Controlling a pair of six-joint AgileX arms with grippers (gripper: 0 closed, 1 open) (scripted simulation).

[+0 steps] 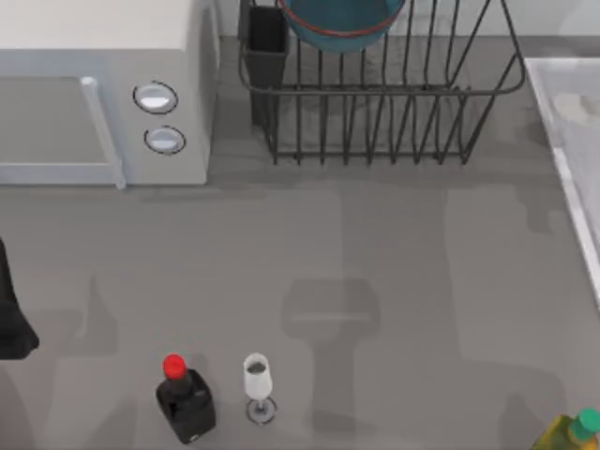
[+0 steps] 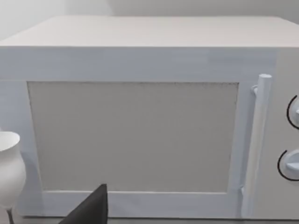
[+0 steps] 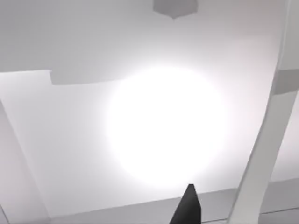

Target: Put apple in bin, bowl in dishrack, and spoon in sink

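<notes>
Blue bowl (image 1: 343,21) cut by the top edge, sink (image 1: 568,141) by the right edge, yellow bottle (image 1: 570,433) at the corner

One bowl (image 1: 342,19), one dishrack (image 1: 375,103), one microwave (image 1: 94,94), two bottles (image 1: 185,398), two glasses (image 1: 257,380).

Left arm (image 1: 11,314): dark segment visible at left edge of top view, low beside front half of table, parked. Left gripper: single dark fingertip (image 2: 91,207) juts into left wrist view, pointing forward and roughly level; second finger not visible, so finger spacing cannot be told. Right gripper: single dark fingertip (image 3: 188,205) visible in right wrist view, wrist angled toward bright pale surface; second finger not visible, spacing cannot be told.
</notes>
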